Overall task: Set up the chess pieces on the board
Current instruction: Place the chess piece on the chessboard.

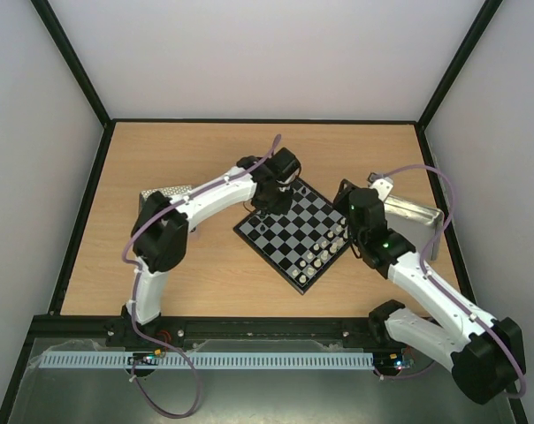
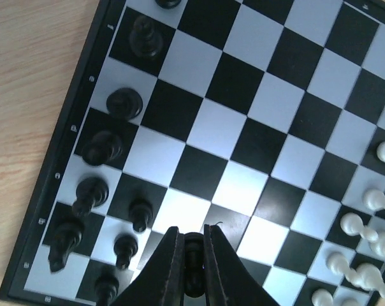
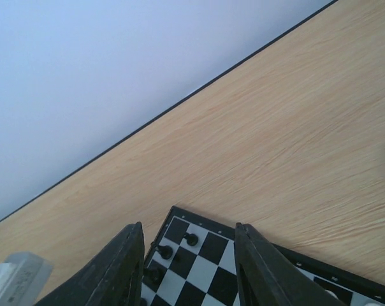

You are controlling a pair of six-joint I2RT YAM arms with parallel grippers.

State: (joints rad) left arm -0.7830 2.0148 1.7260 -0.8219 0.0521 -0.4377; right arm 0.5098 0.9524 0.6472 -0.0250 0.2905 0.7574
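The board (image 1: 289,231) lies turned like a diamond at the table's middle. Black chess pieces (image 2: 103,146) stand in two rows along its left rim (image 2: 71,127). White chess pieces (image 2: 364,223) crowd the opposite side (image 1: 324,252). My left gripper (image 2: 192,233) hangs low over the black side (image 1: 280,190), shut on a black pawn (image 2: 194,255) between its fingers. My right gripper (image 3: 188,228) stands open and holds nothing. It sits at the board's right corner (image 1: 351,208), looking across at a few black pieces (image 3: 191,240).
A shiny metal tray (image 1: 165,193) sits left of the board, partly under the left arm. Another tray (image 1: 413,212) lies to the right, behind the right arm. Black frame rails edge the wooden table (image 1: 187,150).
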